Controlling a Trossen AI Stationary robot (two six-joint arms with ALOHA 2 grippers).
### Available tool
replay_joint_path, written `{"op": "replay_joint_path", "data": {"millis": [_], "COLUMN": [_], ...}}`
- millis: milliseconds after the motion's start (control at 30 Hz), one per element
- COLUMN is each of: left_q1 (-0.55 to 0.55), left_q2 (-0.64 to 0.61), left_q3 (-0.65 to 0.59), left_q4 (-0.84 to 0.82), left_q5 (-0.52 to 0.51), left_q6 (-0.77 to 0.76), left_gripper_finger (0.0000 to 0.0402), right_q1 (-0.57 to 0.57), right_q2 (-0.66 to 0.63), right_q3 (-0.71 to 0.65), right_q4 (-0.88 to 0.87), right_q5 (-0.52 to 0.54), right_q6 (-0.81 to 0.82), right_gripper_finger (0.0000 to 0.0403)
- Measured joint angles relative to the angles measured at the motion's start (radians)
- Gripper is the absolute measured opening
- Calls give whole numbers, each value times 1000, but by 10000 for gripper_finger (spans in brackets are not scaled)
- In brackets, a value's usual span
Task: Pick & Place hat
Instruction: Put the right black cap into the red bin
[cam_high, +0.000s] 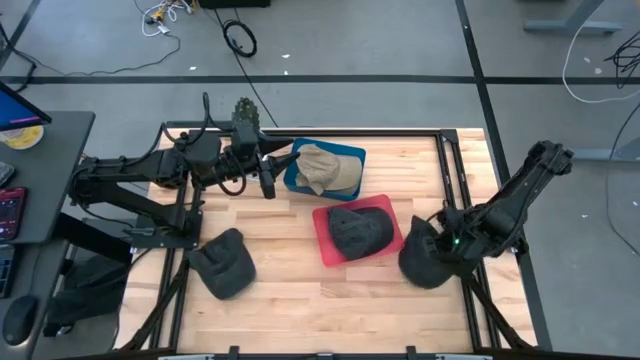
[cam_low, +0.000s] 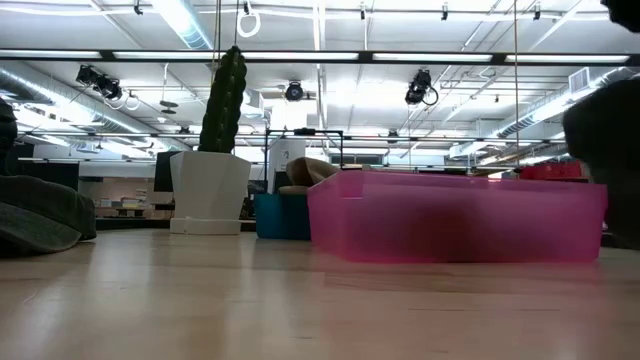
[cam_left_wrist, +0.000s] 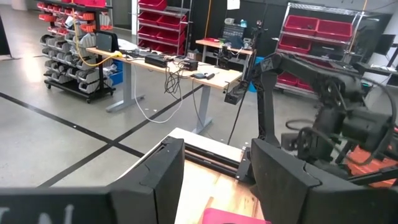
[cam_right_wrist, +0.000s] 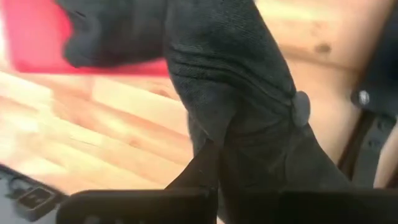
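A dark hat (cam_right_wrist: 249, 112) is clamped by the right pincer (cam_high: 447, 245), at the tabletop's (cam_high: 300, 300) four o'clock; the left pincer (cam_left_wrist: 217, 180) is held apart

A light wooden table (cam_high: 300, 290) with a dark frame carries a blue bin (cam_high: 296, 178) just beside the left gripper (cam_high: 268, 180) and a pink bin (cam_high: 325, 240) between the two grippers. One dark hat (cam_high: 222, 263) lies near the left arm's base; another dark hat (cam_high: 425, 255) is held above the table in the right gripper (cam_high: 455, 245). A potted cactus (cam_high: 245, 110) stands behind the left gripper.
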Motion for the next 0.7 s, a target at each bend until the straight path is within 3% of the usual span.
{"op": "replay_joint_path", "data": {"millis": [300,700], "left_q1": [0,0], "left_q2": [0,0], "left_q3": [0,0], "left_q4": [2,11], "left_q5": [0,0], "left_q6": [-15,-68], "left_gripper_finger": [190,190], "right_q1": [-78,-301], "right_q2": [-27,-28], "right_q3": [172,408], "right_q4": [-36,32], "right_q5": [100,174], "right_q6": [-322,-807], "right_gripper_finger": [0,0]}}
